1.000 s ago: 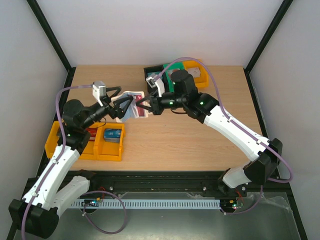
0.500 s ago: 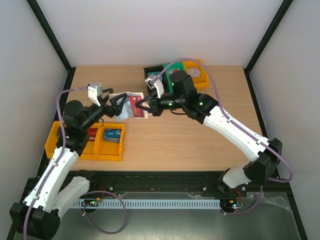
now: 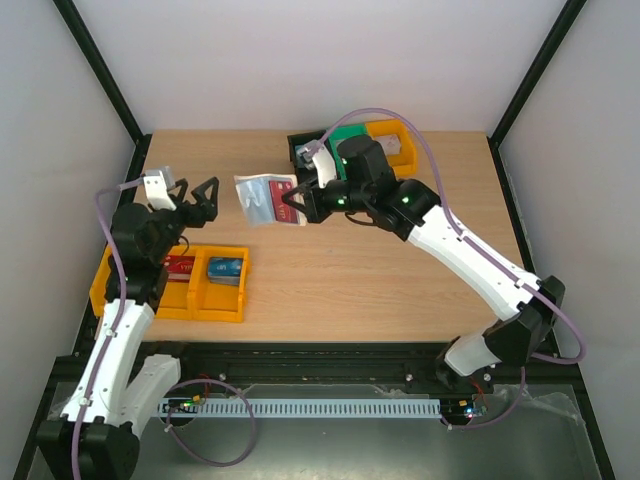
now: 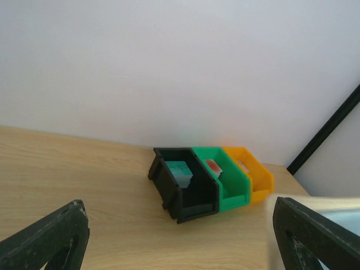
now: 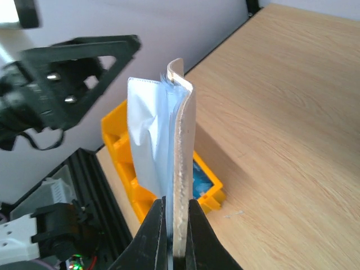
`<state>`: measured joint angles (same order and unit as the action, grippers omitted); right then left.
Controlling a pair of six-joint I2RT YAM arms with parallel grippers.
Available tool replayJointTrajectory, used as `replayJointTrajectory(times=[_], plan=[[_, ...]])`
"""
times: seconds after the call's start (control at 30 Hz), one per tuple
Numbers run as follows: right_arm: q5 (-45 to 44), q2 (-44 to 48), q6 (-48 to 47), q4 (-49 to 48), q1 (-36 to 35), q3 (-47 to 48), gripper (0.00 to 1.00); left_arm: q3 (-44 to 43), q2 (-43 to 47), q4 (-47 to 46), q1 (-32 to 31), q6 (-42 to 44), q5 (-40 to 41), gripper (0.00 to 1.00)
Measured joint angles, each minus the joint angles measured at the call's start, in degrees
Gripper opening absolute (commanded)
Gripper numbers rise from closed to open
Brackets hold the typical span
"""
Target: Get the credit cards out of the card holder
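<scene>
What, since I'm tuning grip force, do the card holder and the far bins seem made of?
Card holder: probably soft leather or imitation, matte cream; its edge curves in the right gripper. Inner pockets look like thin clear plastic, creased and shiny. Bins: rigid moulded plastic, evenly coloured, slight sheen.

- Card holder (image 3: 268, 200): a small folding wallet, cream outside and pale blue-grey inside, held open above the far middle of the table, its inner face turned up toward the overhead camera.
- The right gripper (image 3: 291, 207) pinches its right edge; from the wrist it stands upright and edge-on.
- Red card (image 3: 283, 190): still tucked in the holder's right half, only a strip showing.
</scene>
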<state>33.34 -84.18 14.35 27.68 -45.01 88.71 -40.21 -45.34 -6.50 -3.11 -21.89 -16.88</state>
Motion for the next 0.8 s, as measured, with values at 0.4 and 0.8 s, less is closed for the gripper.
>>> replayJointTrajectory(times=[0.4,0.8], plan=[[-6.62,-7.28,0.17,6.99,0.0,4.68,0.02,-1.53,0.7,-7.52,-3.96,-2.89,-19.08,0.47],[2.71,-5.31,0.2,3.06,0.0,3.91,0.02,-1.09,-3.32,-8.24,-12.55,-6.1,-25.2,0.39]])
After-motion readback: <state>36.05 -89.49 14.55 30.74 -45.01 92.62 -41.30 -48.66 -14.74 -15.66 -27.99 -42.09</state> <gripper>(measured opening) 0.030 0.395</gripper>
